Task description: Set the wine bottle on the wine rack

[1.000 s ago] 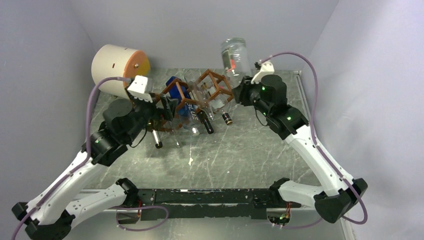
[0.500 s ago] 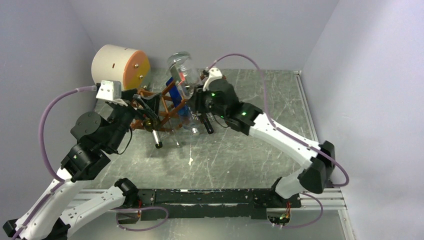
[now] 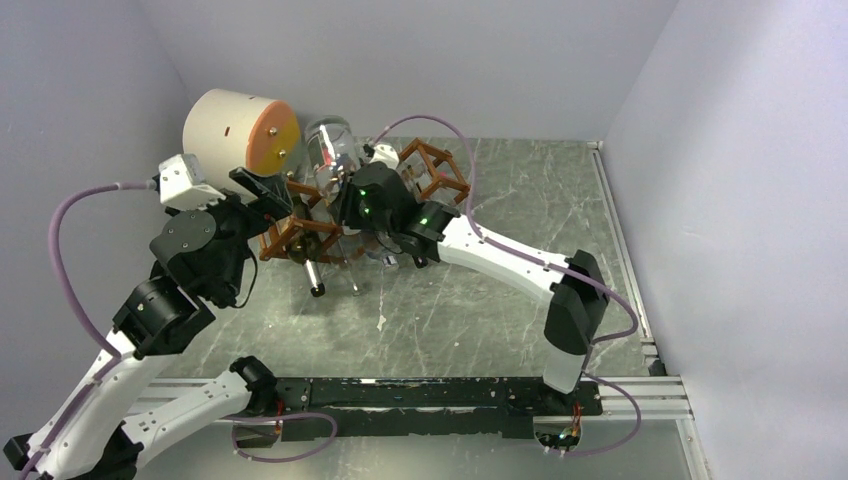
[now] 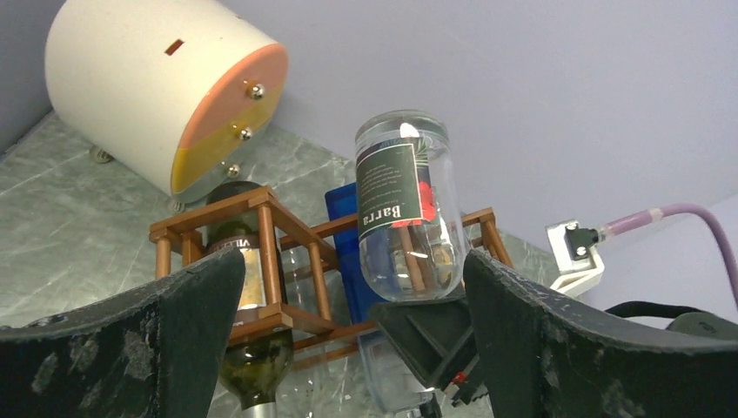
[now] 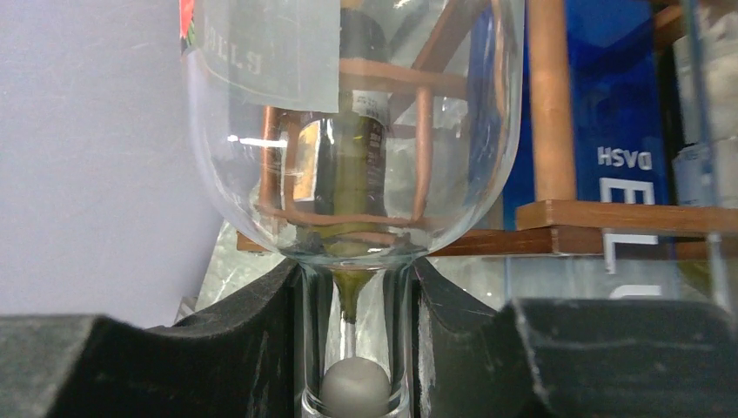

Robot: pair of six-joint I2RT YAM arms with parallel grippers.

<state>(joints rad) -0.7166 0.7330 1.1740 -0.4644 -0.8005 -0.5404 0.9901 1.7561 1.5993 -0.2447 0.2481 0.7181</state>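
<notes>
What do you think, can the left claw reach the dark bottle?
Probably yes. The left gripper is open, facing the wine rack, and the dark bottle pokes its neck out near it, nothing between. The right gripper holds the clear bottle aside.

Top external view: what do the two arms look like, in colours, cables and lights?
The left arm and right arm have white links with black joints. A purple cable loops along each. Green lights glow on the right one. The fingers are matte black.

I observed a grey-green marbled tabletop point(image 3: 480, 300) enclosed by plain pale-violet walls point(image 3: 420, 60) at the back and both sides under even light.
</notes>
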